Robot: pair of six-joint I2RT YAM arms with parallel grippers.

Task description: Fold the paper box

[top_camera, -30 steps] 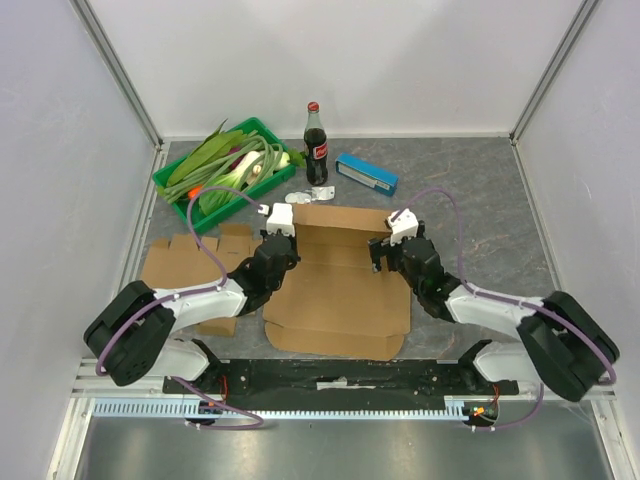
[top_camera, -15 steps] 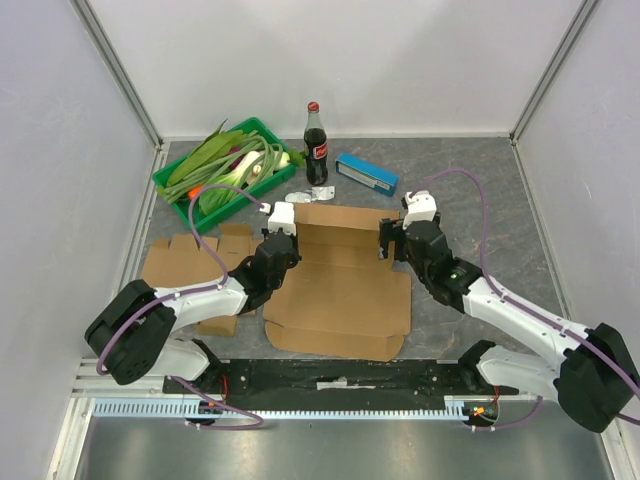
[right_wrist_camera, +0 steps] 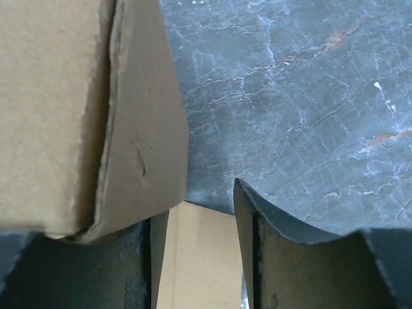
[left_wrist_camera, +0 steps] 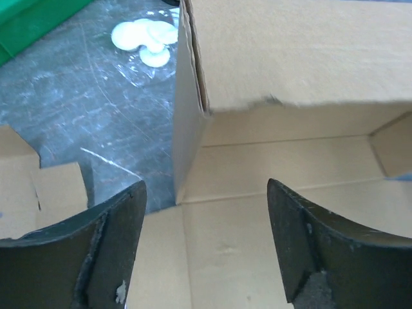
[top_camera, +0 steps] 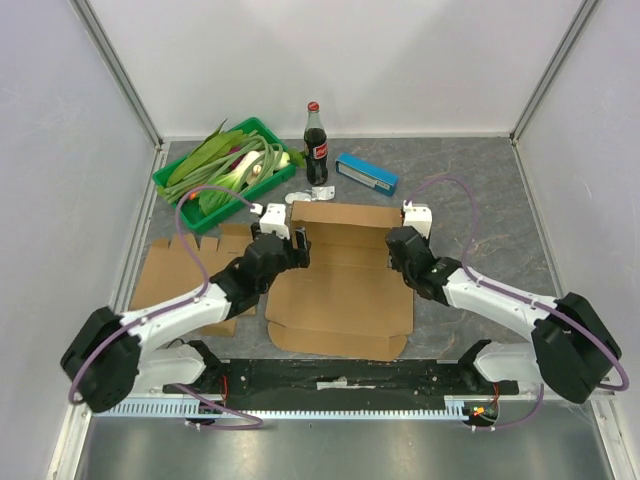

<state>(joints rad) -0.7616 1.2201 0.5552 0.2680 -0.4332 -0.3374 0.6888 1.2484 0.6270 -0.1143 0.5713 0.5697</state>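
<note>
Paper box [top_camera: 345,290] lies in the middle of the gray counter [top_camera: 480,200], with its back wall standing up. Left hand [left_wrist_camera: 205,187] is wide open and holds nothing, near the box's upper left corner. Right hand [right_wrist_camera: 193,209] is half open around the upper right corner, not squeezing it.

Paper box [top_camera: 345,280] sits mid-table [top_camera: 480,200]. Flat cardboard [top_camera: 180,265] lies at its 9 o'clock. Crate [top_camera: 278,134], vegetables [top_camera: 225,160] in it, stands at 11 o'clock. Bottle [top_camera: 316,145] stands at 12 o'clock, small pouch [top_camera: 300,197] just before it. Packet [top_camera: 366,172] lies at 1 o'clock. Left gripper [left_wrist_camera: 205,187] is at the box's 9 o'clock wall, right gripper [right_wrist_camera: 199,212] at its 3 o'clock wall.
</note>
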